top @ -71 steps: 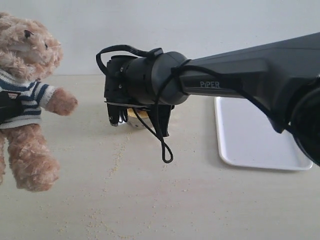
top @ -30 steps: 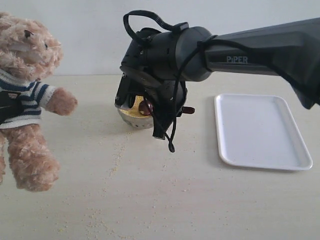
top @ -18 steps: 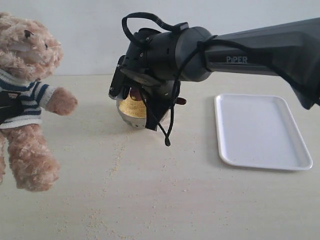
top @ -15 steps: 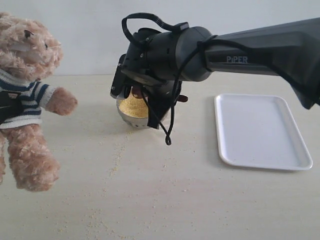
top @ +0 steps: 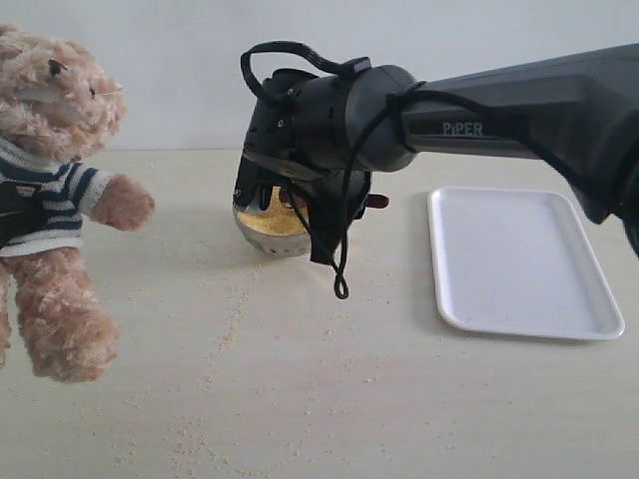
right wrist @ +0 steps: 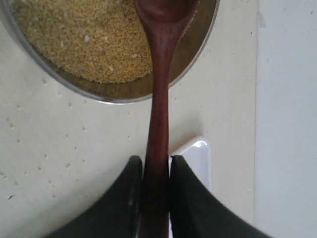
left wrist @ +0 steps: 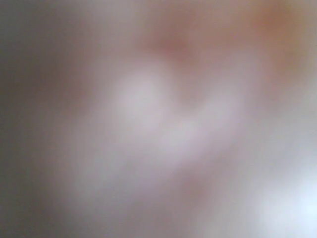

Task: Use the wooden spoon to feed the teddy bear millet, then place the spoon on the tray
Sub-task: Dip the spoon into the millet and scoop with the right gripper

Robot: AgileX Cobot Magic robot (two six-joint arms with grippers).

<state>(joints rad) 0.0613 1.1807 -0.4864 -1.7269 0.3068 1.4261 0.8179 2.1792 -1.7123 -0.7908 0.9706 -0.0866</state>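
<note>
Gripping the slim dark reddish-brown wooden spoon by its thin handle, the right gripper is hanging over the small round steel bowl. Its two black fingers are pressing narrowly on either side of the handle. The spoon's oval end is reaching in over the bowl's rim, beside the mound of fine yellow millet. Whether it is touching the grains cannot be told, as the picture is cutting its tip off.

In the exterior view the black right arm is stretching in from the right and covering most of the bowl. The butt of the handle is poking out behind the wrist towards the flat white rectangular plastic tray. The tray is lying on the pale table, well apart from the bowl. Stray grains are lying scattered on the table in front of the bowl.

The fluffy light-brown teddy bear in a navy-and-white striped shirt is hanging upright at the far left, held above the table by the left gripper, one paw pointing towards the bowl, well apart from the spoon.

The left wrist view is giving only a pinkish-grey blur.
</note>
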